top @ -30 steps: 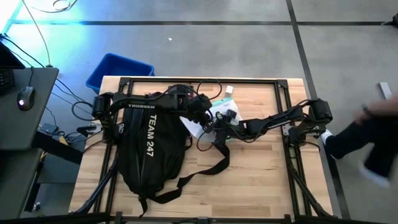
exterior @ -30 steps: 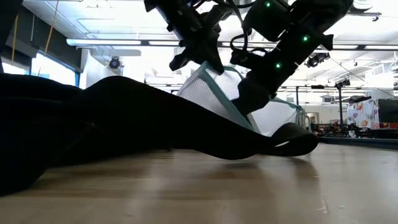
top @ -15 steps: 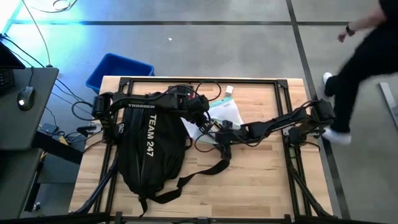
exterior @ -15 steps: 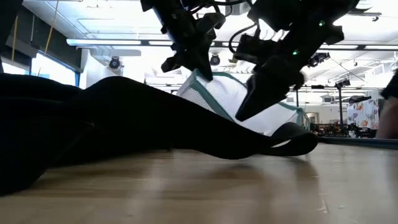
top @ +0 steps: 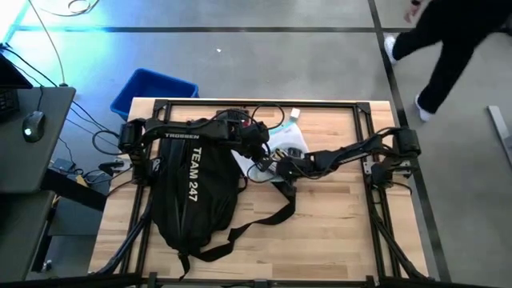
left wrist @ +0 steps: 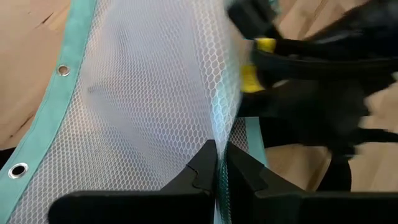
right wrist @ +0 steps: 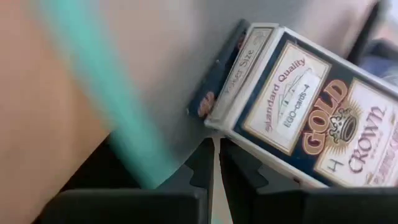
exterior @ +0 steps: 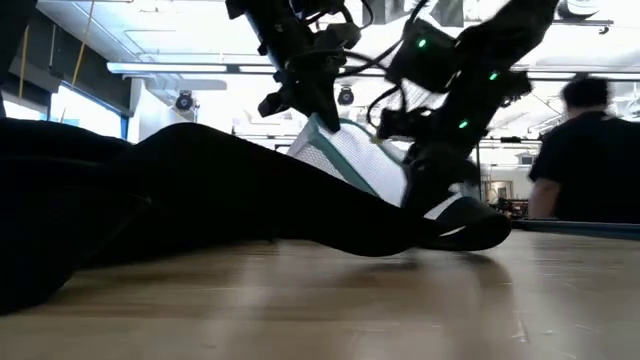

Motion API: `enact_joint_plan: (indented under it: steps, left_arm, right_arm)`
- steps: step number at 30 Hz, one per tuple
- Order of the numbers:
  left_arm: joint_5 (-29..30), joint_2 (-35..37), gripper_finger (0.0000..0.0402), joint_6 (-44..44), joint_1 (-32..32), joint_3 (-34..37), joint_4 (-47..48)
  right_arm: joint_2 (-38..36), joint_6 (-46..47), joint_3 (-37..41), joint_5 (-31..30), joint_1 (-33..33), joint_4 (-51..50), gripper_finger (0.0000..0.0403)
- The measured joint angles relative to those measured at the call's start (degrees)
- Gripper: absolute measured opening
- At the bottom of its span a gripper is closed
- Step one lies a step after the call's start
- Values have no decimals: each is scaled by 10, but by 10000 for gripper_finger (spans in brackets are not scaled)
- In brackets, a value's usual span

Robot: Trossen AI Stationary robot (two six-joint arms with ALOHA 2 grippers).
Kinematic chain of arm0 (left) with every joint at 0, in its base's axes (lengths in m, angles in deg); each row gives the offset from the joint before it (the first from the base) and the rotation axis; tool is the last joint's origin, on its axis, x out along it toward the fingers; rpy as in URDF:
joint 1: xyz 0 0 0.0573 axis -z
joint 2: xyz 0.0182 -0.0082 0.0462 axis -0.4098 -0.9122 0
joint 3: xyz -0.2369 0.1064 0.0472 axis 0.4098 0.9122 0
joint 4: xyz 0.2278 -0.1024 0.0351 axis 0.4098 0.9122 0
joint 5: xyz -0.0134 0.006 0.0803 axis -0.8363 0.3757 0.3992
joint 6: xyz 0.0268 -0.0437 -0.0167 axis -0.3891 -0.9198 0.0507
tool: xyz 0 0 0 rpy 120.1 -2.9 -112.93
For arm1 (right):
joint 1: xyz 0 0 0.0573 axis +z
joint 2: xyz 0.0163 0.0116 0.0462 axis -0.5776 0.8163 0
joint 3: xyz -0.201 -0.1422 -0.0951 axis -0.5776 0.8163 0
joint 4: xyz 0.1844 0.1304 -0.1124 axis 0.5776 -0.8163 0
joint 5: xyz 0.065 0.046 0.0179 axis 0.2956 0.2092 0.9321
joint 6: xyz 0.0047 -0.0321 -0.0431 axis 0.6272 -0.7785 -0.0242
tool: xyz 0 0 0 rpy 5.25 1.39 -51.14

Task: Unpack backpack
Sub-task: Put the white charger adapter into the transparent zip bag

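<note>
Since a second earlier the right arm had lowered its right end effector [top: 282, 166] beside the backpack, and a person [top: 448, 40] had walked from beside the table to the floor beyond its far corner. From the high view, the backpack [top: 194, 196] lay flat on the table [top: 336, 232], stretching from beside the left end effector [top: 258, 150] toward the near edge, its straps trailing just below the right end effector; a white mesh pouch [top: 290, 146] with teal trim showed between the two end effectors, already outside the bag. In the low view, the left end effector [exterior: 300, 98] pinched the raised top edge of the mesh pouch [exterior: 365, 160] above the dark bulk of the backpack [exterior: 200, 200], with the right end effector [exterior: 440, 185] lower and just beside it. The left wrist view showed the left end effector [left wrist: 217, 168] closed on a fold of the mesh pouch [left wrist: 143, 93]. The right wrist view showed the right end effector [right wrist: 214, 165] nearly closed beside the teal trim, a card box [right wrist: 305, 118] marked "Gold Crown" just beyond its tips. Judging by this, unpacking was partly done: the pouch was out or nearly so, while whether anything remained inside the backpack could not be told.
</note>
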Motion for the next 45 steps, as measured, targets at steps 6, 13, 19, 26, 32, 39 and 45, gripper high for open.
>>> enact_joint_plan:
  steps: [6, 13, 19, 26, 32, 39, 45]
  left_arm:
    - [2, 0, 0, 0, 3, 0, 1]
    - [0, 0, 0, 0, 3, 0, 7]
    - [4, 0, 0, 1, 3, -1, 13]
    - [-1, 0, 0, 6, 12, -1, 17]
    - [-5, 0, 0, 10, 14, -1, 16]
    - [-4, 0, 0, 15, 13, 0, 14]
    - [-6, 0, 0, 15, 12, 0, 14]
  right_arm:
    - [15, 80, 0, -25, -33, 150, 2]
    - [-26, 125, 0, 30, -19, 95, 2]
    - [-115, 139, 0, 391, 27, 35, 2]
    - [-294, 119, 0, 374, 26, 14, 2]
    - [-409, 56, -36, 209, -89, -66, 2]
    - [-311, -144, -165, 274, -309, -260, 9]
    - [-131, -336, -263, 290, -416, -352, 61]
